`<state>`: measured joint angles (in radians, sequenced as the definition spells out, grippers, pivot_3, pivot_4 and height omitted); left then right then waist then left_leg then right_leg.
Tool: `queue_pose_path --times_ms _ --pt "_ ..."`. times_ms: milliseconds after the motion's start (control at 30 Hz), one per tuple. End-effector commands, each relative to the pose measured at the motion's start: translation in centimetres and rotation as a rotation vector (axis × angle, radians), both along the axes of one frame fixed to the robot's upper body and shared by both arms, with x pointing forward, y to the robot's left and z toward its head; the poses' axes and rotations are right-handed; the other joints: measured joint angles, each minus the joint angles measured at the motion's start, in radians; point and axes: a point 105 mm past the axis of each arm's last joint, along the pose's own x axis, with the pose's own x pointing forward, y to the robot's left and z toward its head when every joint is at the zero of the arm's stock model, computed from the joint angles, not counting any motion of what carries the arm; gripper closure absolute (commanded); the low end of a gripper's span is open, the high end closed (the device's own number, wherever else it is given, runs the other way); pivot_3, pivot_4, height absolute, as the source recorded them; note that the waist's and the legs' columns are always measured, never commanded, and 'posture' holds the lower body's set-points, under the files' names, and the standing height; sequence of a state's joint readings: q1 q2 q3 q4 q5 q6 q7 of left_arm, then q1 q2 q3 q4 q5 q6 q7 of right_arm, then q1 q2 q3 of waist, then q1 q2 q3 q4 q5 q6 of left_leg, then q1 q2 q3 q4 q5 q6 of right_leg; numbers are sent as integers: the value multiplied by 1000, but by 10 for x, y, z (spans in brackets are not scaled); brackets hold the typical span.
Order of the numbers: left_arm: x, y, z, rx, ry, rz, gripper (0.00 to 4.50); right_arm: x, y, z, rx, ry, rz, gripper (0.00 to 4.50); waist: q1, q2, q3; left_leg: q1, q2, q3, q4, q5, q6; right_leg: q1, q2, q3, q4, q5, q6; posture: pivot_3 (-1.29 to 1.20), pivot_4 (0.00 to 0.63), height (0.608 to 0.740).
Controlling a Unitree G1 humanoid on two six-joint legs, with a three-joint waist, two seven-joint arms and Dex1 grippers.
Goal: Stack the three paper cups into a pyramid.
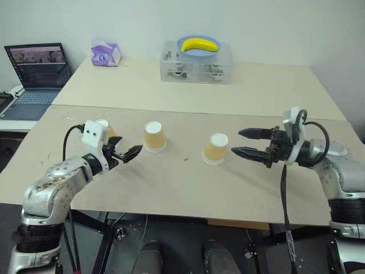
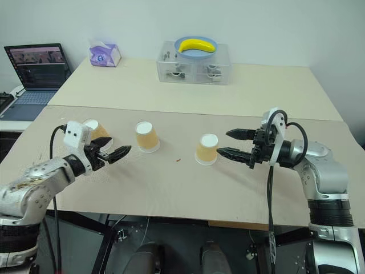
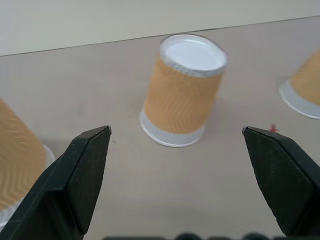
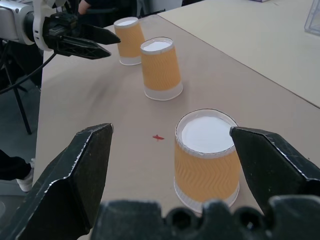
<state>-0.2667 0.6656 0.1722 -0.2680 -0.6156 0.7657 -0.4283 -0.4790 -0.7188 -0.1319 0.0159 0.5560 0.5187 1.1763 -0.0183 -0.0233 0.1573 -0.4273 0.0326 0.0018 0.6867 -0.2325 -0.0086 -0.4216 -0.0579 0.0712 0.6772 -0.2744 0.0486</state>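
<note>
Across the counter's [image 1: 171, 188] middle, three upturned tan paper cups [image 1: 154, 136] stand apart and unstacked between both wide-open, empty grippers, left gripper [image 1: 130, 153] and right gripper [image 1: 244, 142], whose jaws could tip one.

Looking like an office or lab: pale tables [image 1: 171, 91] pushed together, laptop [image 1: 39, 71] sitting on side desk, tissue box [image 1: 105, 54], plain white wall.

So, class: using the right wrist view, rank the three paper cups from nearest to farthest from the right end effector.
1. Right cup, upside down, just beyond the open right end effector.
2. Middle cup, farther along the table.
3. Left cup, farthest, beside the left end effector.
</note>
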Motion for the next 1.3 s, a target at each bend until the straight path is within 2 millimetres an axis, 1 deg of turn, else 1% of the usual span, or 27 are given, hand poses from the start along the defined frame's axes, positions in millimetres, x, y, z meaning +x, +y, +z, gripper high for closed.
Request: queue_pose_path --times_ms 33,100,333,600,933,1200,1300 --pt "7 -9 18 -18 -76 -31 0 -4 2 17 13 -69 14 112 2 0 0 0 0 0 0 0 0 0 0 0 0 0 0 0 150 694" --pt "10 -14 22 -42 -80 -49 0 -4 1 18 12 -73 8 112 5 0 0 1 0 0 0 0 0 0 0 0 1 0 0 0 150 694" --pt "19 -21 27 -51 -92 -81 0 -6 -2 20 18 -79 -1 112 5 0 0 1 0 0 0 0 0 1 0 -1 1 0 0 0 150 694" --pt "30 -40 16 -22 -77 -152 0 -5 -1 21 15 -84 5 112 4 0 0 1 0 0 0 0 0 1 0 -1 1 0 0 0 150 694" --pt "39 -45 15 -30 -91 -152 0 -6 -4 19 6 -82 -10 112 4 -1 0 1 0 0 0 0 0 1 0 -1 1 0 0 0 150 694" --pt "42 -55 11 -16 -103 -170 0 -7 -4 19 6 -82 -10 112 3 -1 0 1 0 0 1 0 0 1 0 -1 1 0 0 0 150 694" --pt "49 -59 11 -9 -115 -166 0 -5 -3 18 4 -82 -12 112 4 -1 0 1 -1 -1 1 0 0 1 0 -1 1 0 0 0 150 694"
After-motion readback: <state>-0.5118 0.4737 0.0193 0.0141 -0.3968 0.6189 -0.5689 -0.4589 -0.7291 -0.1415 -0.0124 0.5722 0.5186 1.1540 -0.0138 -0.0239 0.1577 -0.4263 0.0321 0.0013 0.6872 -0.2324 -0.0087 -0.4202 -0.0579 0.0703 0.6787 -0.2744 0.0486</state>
